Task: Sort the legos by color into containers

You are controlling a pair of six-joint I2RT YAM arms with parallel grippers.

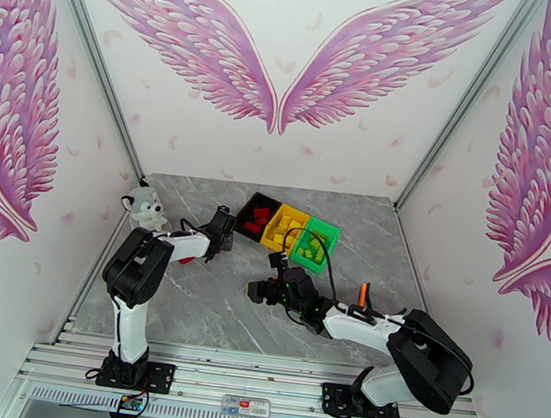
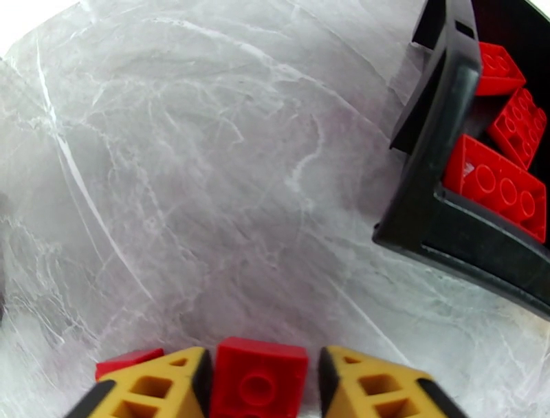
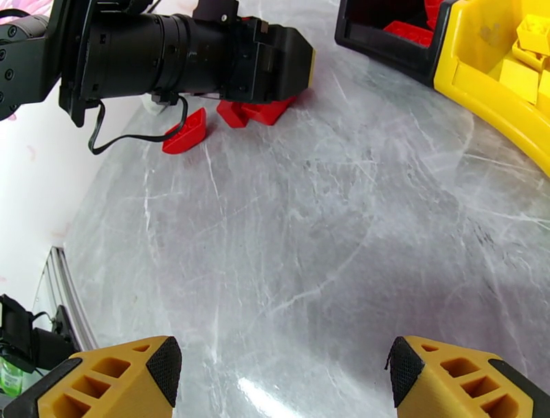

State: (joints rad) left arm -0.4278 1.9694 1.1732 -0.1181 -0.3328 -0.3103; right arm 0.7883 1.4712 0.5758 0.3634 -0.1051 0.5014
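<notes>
Beside the black plastic bin (image 2: 440, 227), the left gripper (image 2: 262, 364) flanks a small red studded brick (image 2: 258, 388) — clamped or not, I cannot tell — so a loose pinch could drop it short; the right gripper (image 3: 282, 361) gapes empty.

walls (image 1: 281, 159): white, pink wings | table (image 1: 208, 309): grey marble | light: bright, even

Bricks (image 1: 256, 221) lie in bins (image 1: 306, 263) right of toy (image 1: 145, 205).

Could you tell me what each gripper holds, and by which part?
Right gripper: nothing. Left gripper flanks a red brick at its sides; clamping cannot be told.
</notes>
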